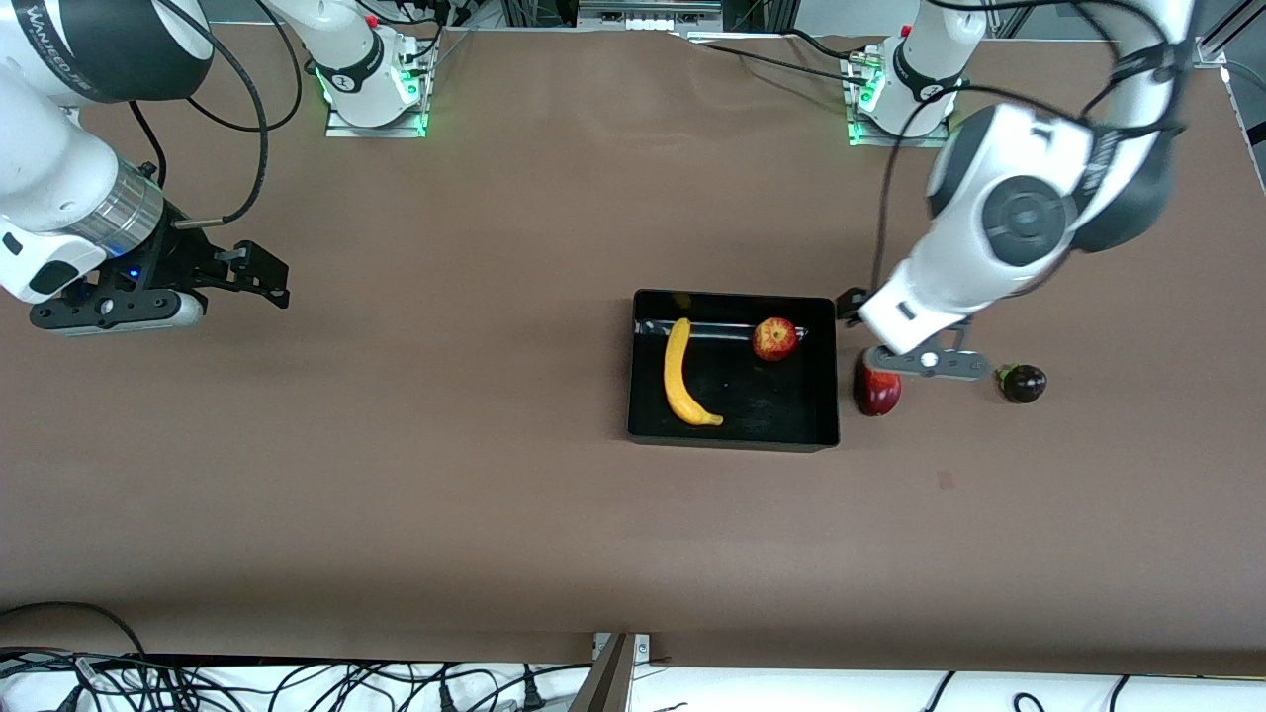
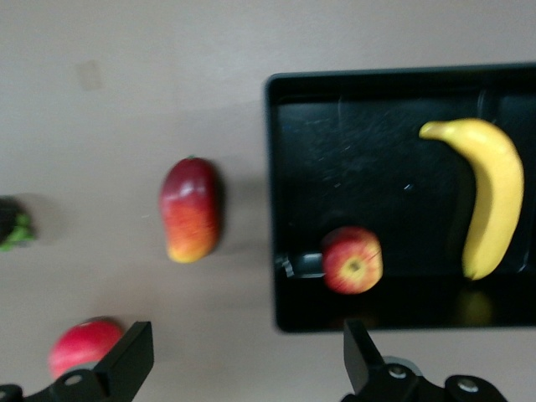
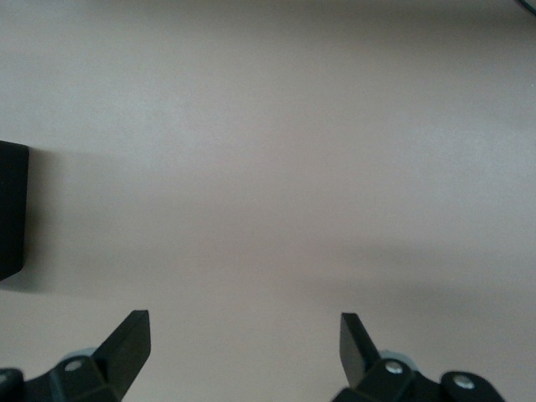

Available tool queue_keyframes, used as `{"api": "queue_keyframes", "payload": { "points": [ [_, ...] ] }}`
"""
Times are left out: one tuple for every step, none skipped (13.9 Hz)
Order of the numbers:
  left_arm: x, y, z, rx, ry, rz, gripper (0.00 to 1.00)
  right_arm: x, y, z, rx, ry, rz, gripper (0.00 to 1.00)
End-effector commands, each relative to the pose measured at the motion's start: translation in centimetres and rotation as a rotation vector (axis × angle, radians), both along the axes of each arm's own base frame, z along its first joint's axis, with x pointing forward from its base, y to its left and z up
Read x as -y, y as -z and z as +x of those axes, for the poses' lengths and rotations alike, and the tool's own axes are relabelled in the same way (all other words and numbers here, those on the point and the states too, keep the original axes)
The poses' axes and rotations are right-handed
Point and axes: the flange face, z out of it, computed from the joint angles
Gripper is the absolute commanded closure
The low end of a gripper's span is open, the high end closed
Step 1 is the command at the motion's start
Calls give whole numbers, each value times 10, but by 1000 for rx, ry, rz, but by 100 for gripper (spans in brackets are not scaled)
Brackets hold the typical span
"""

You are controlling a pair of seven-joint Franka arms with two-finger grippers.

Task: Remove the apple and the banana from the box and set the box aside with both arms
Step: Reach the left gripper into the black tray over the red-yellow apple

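Black box (image 1: 734, 425) mid-surface holds banana (image 1: 682, 376) at its 9 o'clock, apple (image 1: 774, 338) at 1 o'clock. Nothing removed yet. Left gripper (image 2: 243, 356) hovers beside box, jaws spread; right gripper (image 1: 259, 272) waits, jaws spread.

A red-and-yellow mango (image 2: 191, 210) lies on the brown surface (image 1: 415, 475) beneath the left end effector (image 2: 243, 356). A red pomegranate (image 2: 82, 346) sits close by it, and a dark purple fruit (image 1: 1022, 383) lies farther toward the left arm's end.
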Motion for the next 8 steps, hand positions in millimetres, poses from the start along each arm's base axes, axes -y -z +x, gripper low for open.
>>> {"api": "queue_keyframes", "payload": {
  "points": [
    [31,41,-3,-7,-63,-5,0,-1,-7,0,17,-18,-19,0],
    [38,70,-9,-8,-61,-11,0,0,-5,0,13,-19,-23,0],
    [44,91,-18,-3,-50,-17,0,0,-5,1,15,-17,-24,0],
    [46,115,-30,20,-38,-26,0,1,-4,1,13,-17,-23,0],
    [46,137,-42,64,-32,-49,0,0,-4,0,13,-19,-23,0],
    [44,152,-50,102,-32,-69,0,0,-5,1,14,-19,-23,0],
    [42,160,-55,106,-32,-72,0,0,-5,0,13,-19,-23,0],
    [43,166,-59,99,-26,-68,0,0,-4,0,13,-19,-23,0]
  ]
}}
